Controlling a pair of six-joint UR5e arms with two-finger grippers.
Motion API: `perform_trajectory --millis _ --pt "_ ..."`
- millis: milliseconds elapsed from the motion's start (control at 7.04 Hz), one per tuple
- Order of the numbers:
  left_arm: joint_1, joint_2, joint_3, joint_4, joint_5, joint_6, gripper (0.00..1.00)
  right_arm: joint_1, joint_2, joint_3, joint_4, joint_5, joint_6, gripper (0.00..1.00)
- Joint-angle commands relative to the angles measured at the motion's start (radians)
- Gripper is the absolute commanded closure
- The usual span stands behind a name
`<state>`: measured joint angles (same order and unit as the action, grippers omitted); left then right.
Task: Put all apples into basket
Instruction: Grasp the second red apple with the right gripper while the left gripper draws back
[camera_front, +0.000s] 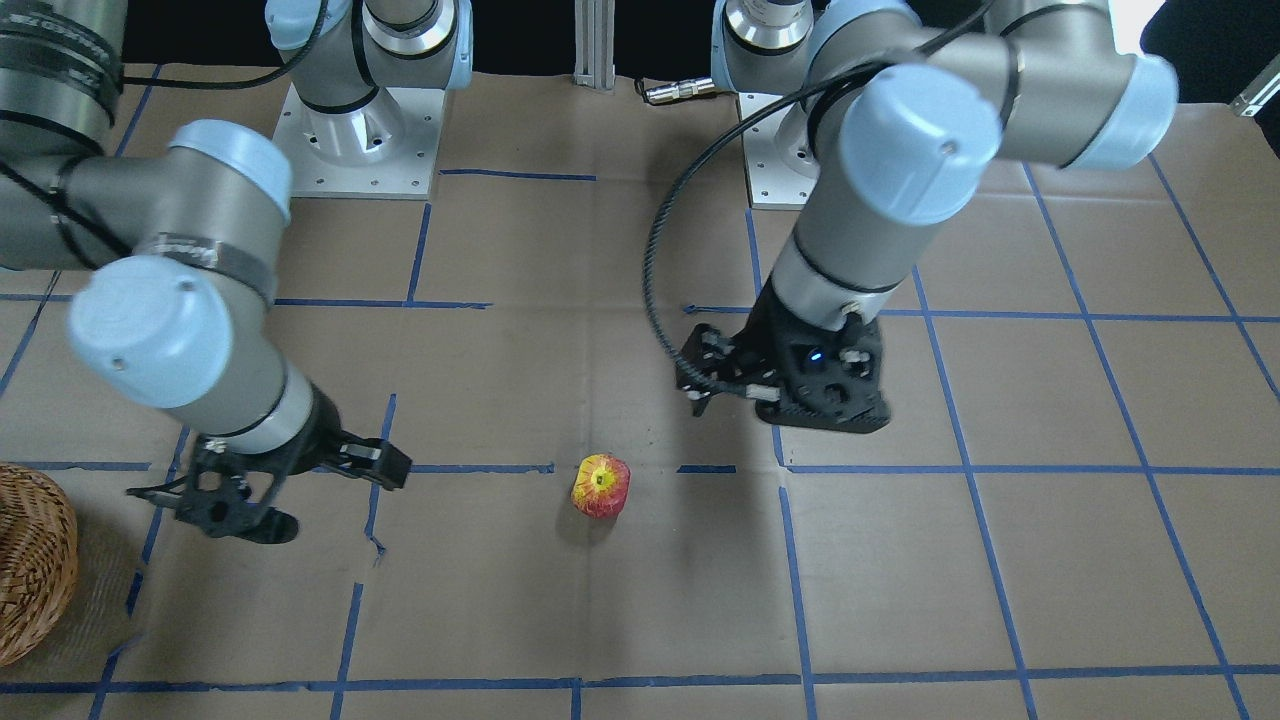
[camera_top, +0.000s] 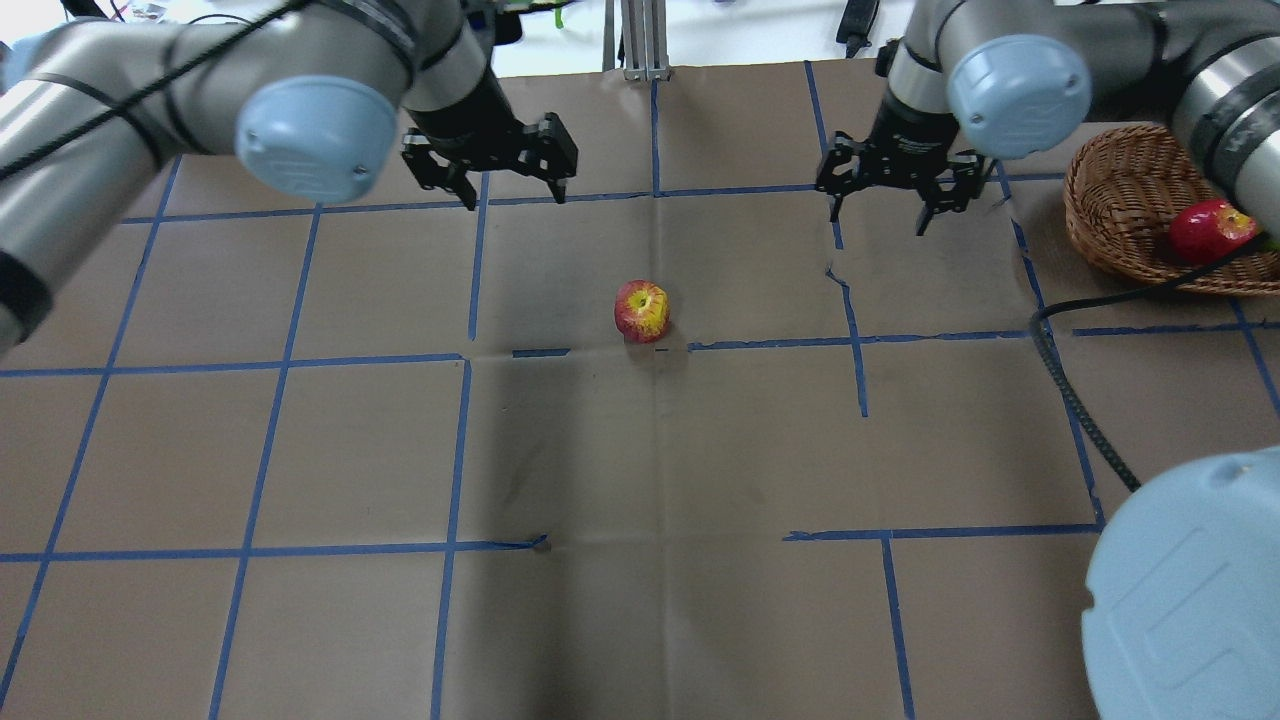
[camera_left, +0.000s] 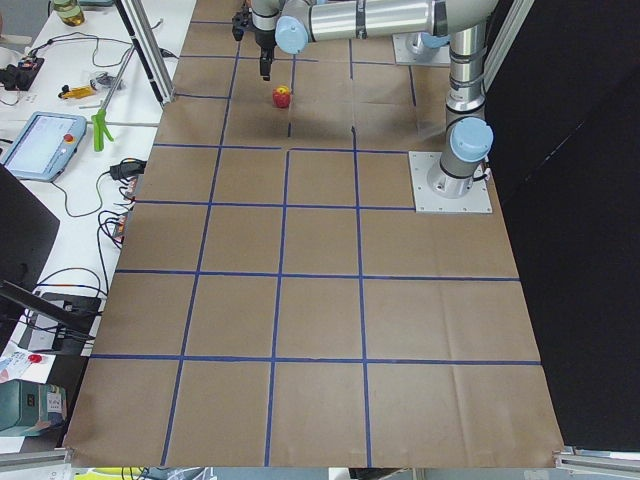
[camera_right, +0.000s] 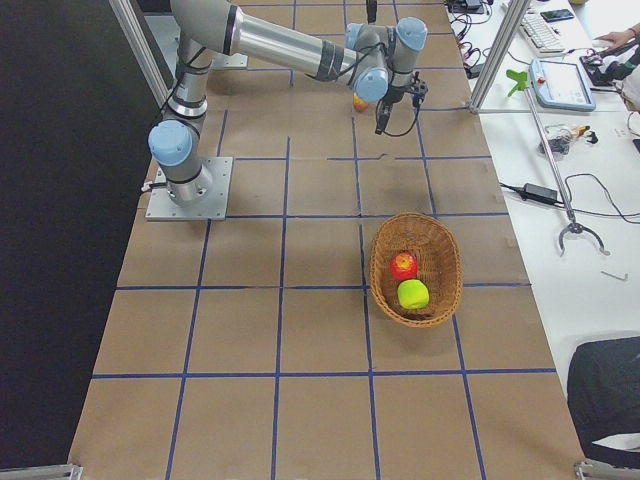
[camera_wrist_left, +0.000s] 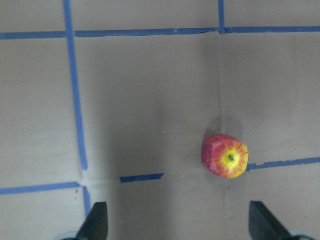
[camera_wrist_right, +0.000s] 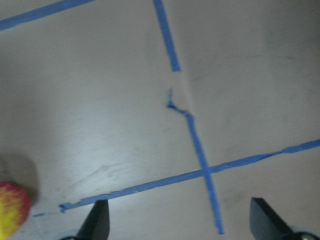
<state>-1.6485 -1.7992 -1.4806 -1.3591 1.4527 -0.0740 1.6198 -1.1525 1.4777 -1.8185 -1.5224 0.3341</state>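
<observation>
Bare brown-paper bench (camera_top: 640, 450) lies all round the red-and-yellow glossy apple (camera_top: 641, 309). The left claw (camera_top: 513, 195) and the right claw (camera_top: 878, 220) hang raised on either side of it, neither touching.

place: robotics lab | cues: teach pendant (camera_left: 42, 143) — blue-taped grid table (camera_left: 430, 330)

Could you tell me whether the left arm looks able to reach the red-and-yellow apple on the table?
Probably yes: the left gripper hangs open near the red-and-yellow apple, which lies alone with nothing between them.
</observation>
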Motion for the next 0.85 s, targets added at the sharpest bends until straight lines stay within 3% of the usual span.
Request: perform_trajectory --millis 0,284,710 --pt "0.072 0.15 0.005 -0.196 0.144 0.0 0.01 0.183 0.081 -0.067 -0.056 0.011 0.292 0.0" --pt "0.062 0.237 -0.015 -0.293 0.147 -0.016 0.01 0.302 0.169 -0.148 -0.058 -0.008 0.393 0.01" --pt "0.078 0.277 -0.043 -0.319 0.138 0.0 0.03 0.311 0.22 -0.137 -0.085 -0.004 0.401 0.01"
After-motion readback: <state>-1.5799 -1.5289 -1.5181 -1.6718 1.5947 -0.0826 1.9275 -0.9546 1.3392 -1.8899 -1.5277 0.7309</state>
